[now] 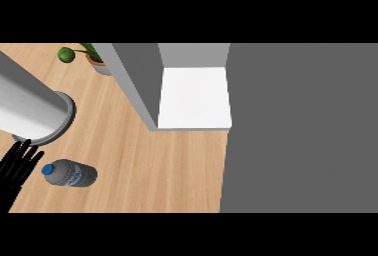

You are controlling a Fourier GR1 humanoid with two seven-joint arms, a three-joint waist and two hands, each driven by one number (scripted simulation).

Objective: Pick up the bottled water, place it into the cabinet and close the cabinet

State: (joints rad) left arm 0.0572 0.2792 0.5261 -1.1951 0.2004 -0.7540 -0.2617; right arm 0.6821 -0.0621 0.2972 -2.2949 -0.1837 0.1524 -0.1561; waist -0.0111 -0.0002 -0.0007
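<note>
We see the bottle (71, 174) low on the counter (155, 165), at about 8 o'clock from the view's middle. Its long axis runs close to the 9-to-3 line. The blue cap (49, 169) points to 9 o'clock, tipped slightly toward 10, and the base faces 3. From this steep angle we cannot tell whether it stands upright or lies on its side.

The left hand (18, 165) shows at the left edge, just at 9 o'clock of the cap. It is open, with straight, spread fingers pointing to 1, and a narrow gap separates it from the bottle.

The counter is pale wood with the grain running up the view. At 11 o'clock of the bottle a wide grey cylinder (26, 102) rises from a round base. A potted plant (85, 54) sits further on at 12. The cabinet (136, 80) stands open at 1 o'clock, well apart from the bottle, showing a white shelf (193, 97). A flat grey panel (299, 127) fills the whole 3 o'clock side.
</note>
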